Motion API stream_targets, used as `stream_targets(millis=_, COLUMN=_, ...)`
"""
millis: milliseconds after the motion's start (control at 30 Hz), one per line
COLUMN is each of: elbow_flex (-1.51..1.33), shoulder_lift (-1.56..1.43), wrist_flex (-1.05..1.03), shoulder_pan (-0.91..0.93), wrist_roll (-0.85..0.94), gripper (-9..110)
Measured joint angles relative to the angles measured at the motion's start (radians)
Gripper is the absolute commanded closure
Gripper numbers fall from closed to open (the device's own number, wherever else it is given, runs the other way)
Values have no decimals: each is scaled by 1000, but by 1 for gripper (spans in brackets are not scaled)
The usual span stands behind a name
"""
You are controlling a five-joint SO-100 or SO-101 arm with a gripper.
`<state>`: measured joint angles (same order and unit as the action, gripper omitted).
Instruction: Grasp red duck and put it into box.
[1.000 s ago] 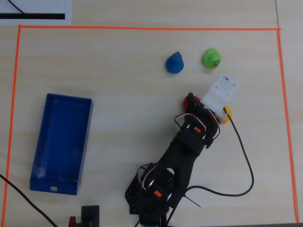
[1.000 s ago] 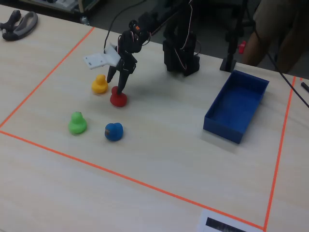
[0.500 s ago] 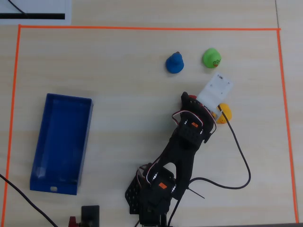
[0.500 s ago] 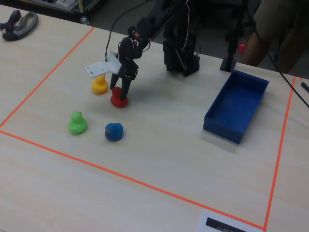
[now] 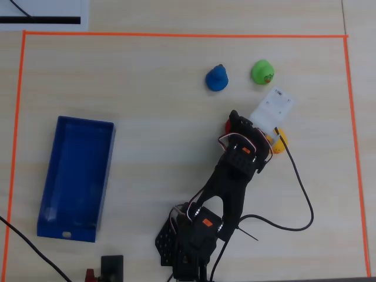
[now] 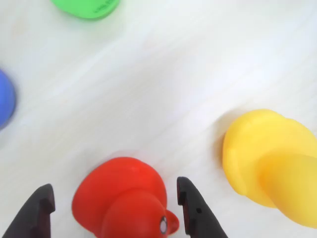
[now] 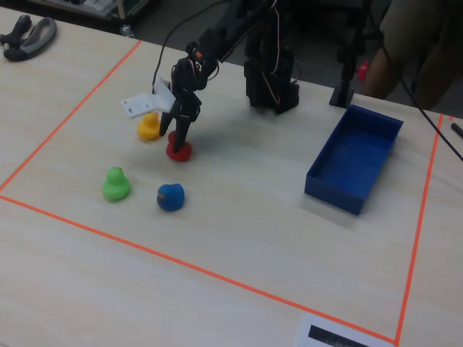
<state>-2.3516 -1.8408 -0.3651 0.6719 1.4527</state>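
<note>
The red duck (image 6: 121, 201) sits on the table between my open jaws in the wrist view, with gaps on both sides. My gripper (image 6: 115, 198) is low over it, fingers (image 6: 190, 203) not touching. In the overhead view the red duck (image 5: 228, 125) is mostly hidden under the gripper (image 5: 235, 122). In the fixed view the gripper (image 7: 179, 137) stands right above the red duck (image 7: 178, 152). The blue box (image 5: 76, 176) lies far left in the overhead view and at the right in the fixed view (image 7: 354, 166), open and empty.
A yellow duck (image 6: 272, 156) sits close beside the red one, also seen in the overhead view (image 5: 278, 144) and the fixed view (image 7: 148, 126). A green duck (image 5: 262, 71) and a blue duck (image 5: 217, 78) lie beyond. Orange tape (image 5: 176, 35) frames the workspace.
</note>
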Motion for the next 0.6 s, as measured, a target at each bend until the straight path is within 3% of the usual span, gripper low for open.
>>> stream_targets(millis=600, elbow_flex=-26, shoulder_lift=34, wrist_flex=17, shoulder_pan=-3, wrist_roll=41, gripper=71)
